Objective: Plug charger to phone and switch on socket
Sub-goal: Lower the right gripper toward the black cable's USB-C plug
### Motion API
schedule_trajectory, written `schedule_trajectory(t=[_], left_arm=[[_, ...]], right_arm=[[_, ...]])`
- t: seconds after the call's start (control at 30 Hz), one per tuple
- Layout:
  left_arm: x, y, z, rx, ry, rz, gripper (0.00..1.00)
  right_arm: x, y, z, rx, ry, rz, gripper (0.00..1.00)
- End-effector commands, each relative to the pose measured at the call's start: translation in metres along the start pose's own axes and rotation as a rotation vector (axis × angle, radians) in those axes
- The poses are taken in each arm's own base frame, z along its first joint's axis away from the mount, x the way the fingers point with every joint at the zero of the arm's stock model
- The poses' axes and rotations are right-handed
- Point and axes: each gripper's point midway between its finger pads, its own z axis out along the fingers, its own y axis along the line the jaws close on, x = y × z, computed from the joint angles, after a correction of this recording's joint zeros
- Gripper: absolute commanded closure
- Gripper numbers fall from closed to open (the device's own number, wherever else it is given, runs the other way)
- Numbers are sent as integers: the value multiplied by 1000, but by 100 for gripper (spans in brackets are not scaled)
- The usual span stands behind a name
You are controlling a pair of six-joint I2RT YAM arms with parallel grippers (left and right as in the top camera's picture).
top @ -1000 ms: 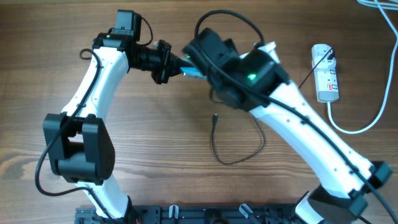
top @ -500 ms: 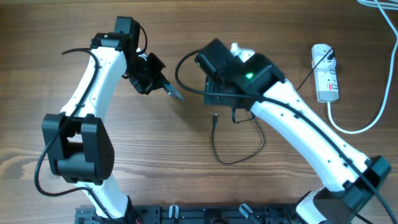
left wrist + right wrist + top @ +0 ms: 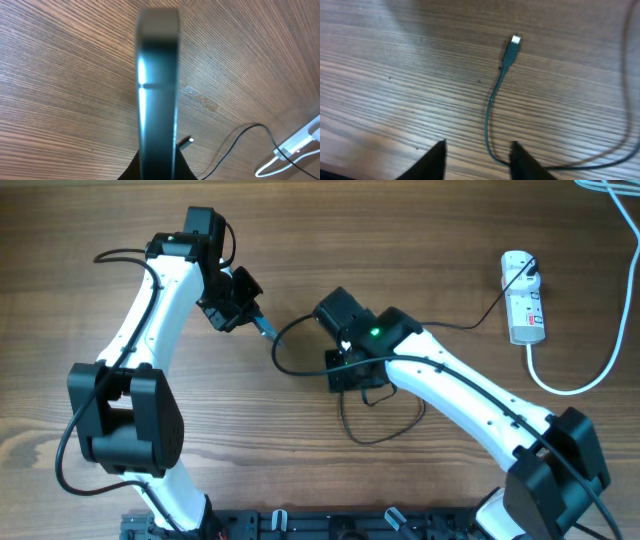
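My left gripper (image 3: 245,308) is shut on the phone (image 3: 157,85), which shows edge-on as a dark teal slab in the left wrist view; only a teal corner (image 3: 265,328) peeks out from overhead. The charger's thin black cable (image 3: 385,435) curls on the table, and its connector tip (image 3: 512,46) lies flat ahead of my right gripper (image 3: 477,157). That gripper is open and low over the wood. The cable runs between its fingers, close to the right finger (image 3: 522,162). The socket (image 3: 524,300) lies at the far right with the white plug (image 3: 530,272) in it.
A thick white lead (image 3: 590,380) loops from the socket toward the right edge. My right arm (image 3: 450,395) slants across the table's middle, over part of the cable loop. Bare wood lies to the left and front.
The two grippers were together at the phone a second ago. My right gripper has let go and swung down over the cable's tip, its jaws narrowing. The left has drawn the phone back left.
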Motion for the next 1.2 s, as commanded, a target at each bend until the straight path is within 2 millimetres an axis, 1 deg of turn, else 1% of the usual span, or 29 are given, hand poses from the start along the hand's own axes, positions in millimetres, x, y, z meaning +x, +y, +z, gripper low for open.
schedule_trajectory(t=[0.0,0.07,0.1,0.13,0.17,0.33,0.5,0.63,0.77,0.93,1.17], left_arm=[[-1,-3,-11,11,-34,33,96],[-1,-3,-11,11,-34,32,96],[-1,-3,-11,11,-34,32,96],[-1,-3,-11,11,-34,32,96],[-1,-3,-11,11,-34,32,96],[-1,-3,-11,12,-34,33,96],[-1,-3,-11,12,-34,32,96],[-1,-3,-11,12,-34,32,96],[-1,-3,-11,13,-34,33,96],[-2,-4,-11,17,-39,31,96],[-2,-4,-11,17,-39,31,96]], right_arm=[[6,-1,15,-20,7,64,59],[5,-7,27,-6,-19,125,59],[3,-16,33,32,-45,196,60],[2,-20,35,46,-60,231,61],[-1,-22,37,53,-76,245,60],[-11,-18,42,24,-129,256,60],[-17,-30,48,51,-133,295,61],[-21,-41,65,58,-100,330,62],[-23,-39,76,39,-85,326,64],[-27,-38,85,37,-89,328,64],[-15,-39,99,44,-25,354,65]])
